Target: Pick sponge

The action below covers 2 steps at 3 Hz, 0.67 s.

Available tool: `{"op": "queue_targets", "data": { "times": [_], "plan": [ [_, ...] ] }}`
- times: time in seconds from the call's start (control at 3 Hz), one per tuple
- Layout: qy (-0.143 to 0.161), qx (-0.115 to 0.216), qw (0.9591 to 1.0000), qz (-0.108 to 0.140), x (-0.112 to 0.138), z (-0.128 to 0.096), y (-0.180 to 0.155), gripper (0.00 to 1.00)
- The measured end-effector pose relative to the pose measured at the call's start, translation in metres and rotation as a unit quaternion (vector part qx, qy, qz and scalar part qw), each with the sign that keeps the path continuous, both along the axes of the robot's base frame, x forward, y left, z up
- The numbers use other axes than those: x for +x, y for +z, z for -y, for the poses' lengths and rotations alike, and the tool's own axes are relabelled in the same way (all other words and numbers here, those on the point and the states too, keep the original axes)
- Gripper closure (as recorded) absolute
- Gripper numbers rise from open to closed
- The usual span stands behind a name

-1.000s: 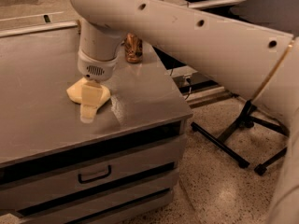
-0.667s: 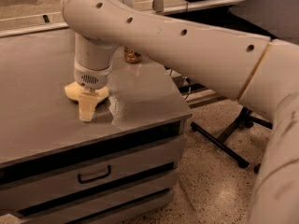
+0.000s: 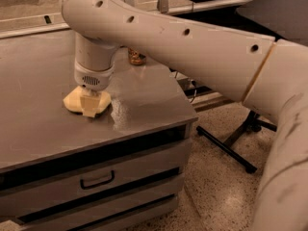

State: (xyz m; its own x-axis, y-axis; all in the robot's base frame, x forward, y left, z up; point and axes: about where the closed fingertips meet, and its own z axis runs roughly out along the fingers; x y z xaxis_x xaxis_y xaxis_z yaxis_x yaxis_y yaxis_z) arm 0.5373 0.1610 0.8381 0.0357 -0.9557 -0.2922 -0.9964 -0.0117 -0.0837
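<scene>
**Gripper lowered onto the sponge at the table's near edge**

The arm (image 3: 192, 47) spans the view from lower right to upper left. Over the last second it has swung in and sunk, so that its wrist now stands lower over the table (image 3: 33, 129) than it did. This brings the gripper (image 3: 90, 105) down onto the sponge (image 3: 71, 100). The sponge lies flat on the table top near the front edge, in much the same place as before and not lifted. The gripper presses on or just in front of the sponge's middle, and the wrist hides the contact. Whether the gripper has taken hold or merely rests there cannot be told.

For the task, the reach appears finished and the grasp is the step in hand. The lift is not yet made. The sponge's soft foam will probably yield under the gripper, so a firm hold matters before any rise.

Containers: three drawers (image 3: 96, 177) sit under the table top, all shut, and their contents are hidden. The top one carries a dark handle (image 3: 97, 181). A can (image 3: 136, 57) stands on the table behind the arm, well apart from the sponge and mostly covered. It seems upright, and what it holds cannot be seen.
</scene>
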Motion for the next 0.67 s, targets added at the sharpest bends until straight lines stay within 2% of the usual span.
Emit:
{"op": "queue_targets", "data": {
  "times": [0.33,0.67],
  "plan": [
    [0.017,0.021,0.9995,0.017,0.009,0.034,0.065,1.00],
    [0.022,0.054,0.9976,0.037,0.016,0.083,0.128,1.00]
  ]
}}
